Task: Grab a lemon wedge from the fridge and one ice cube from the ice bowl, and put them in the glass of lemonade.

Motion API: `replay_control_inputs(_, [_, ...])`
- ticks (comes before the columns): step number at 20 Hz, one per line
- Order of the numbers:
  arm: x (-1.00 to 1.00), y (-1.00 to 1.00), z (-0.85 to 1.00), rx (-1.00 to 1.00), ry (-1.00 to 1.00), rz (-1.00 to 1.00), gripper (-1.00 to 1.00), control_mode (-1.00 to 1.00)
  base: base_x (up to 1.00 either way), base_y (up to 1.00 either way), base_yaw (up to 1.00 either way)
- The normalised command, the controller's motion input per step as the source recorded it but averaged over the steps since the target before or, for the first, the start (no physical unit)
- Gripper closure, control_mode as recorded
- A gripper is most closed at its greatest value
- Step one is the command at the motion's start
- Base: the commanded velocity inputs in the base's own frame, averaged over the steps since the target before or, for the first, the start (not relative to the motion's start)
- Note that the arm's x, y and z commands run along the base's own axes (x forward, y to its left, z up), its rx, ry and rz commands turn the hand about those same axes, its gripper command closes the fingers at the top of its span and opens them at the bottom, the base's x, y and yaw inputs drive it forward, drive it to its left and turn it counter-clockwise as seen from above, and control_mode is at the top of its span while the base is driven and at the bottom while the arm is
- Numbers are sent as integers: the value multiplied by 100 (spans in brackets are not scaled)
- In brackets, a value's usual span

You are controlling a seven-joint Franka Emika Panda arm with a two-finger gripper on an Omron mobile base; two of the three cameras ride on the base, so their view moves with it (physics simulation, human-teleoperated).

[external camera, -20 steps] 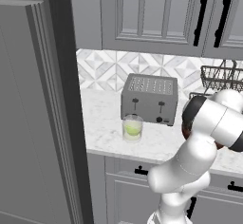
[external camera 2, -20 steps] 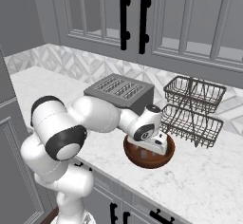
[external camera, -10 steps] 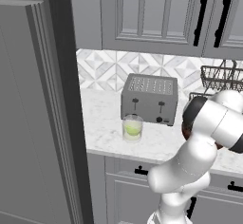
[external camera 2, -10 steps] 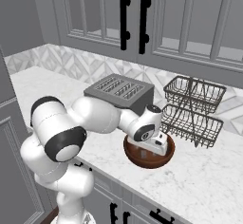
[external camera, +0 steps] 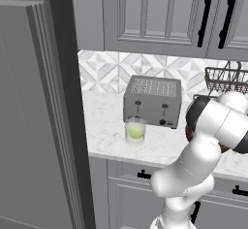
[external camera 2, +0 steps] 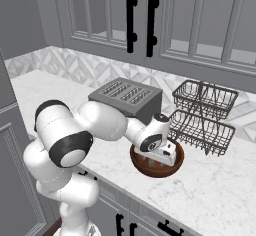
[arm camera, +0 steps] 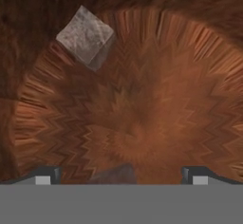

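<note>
Ice bowl (external camera 2: 157,166): round, shallow, brown wood; the hand view shows a zigzag grain radiating from the centre of the floor (arm camera: 142,123). It sits on the counter, just in front of the wire rack.
Ice cube (arm camera: 86,37): pale grey, translucent, faceted block with mottled faces; lies on the bowl's inner slope, upper left in the hand view, apart from the finger tips.
Second, dark block (arm camera: 114,174): partly cut off at the lower edge between the finger tips; contact cannot be determined.
Gripper (arm camera: 118,176): lowered into the bowl; fingers spread wide, nothing between them confirmed as held.
Glass of lemonade (external camera: 135,131): clear cylindrical tumbler, pale yellow-green liquid; stands on the counter directly in front of the toaster.
Toaster (external camera: 153,101): boxy grey metal, slotted top.
Counter (external camera 2: 235,190): white marble, grey veining.
Wire rack (external camera 2: 204,115): dark, two-tier mesh.
Fridge (external camera: 34,106): tall, dark grey panel at left.
</note>
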Motion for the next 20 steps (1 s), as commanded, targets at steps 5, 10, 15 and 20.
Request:
replay_control_inputs(5, [-15,0,-4,0,0,0,-100,-100,0,0,0])
replay_control_inputs(10, [-19,0,0,0,-1,0,-100,-100,0,0,0])
replay_control_inputs(15, [-33,0,0,1,-9,0,-100,-100,0,0,0])
replay_control_inputs(20, [-19,0,2,4,-10,0,-100,-100,0,0,0])
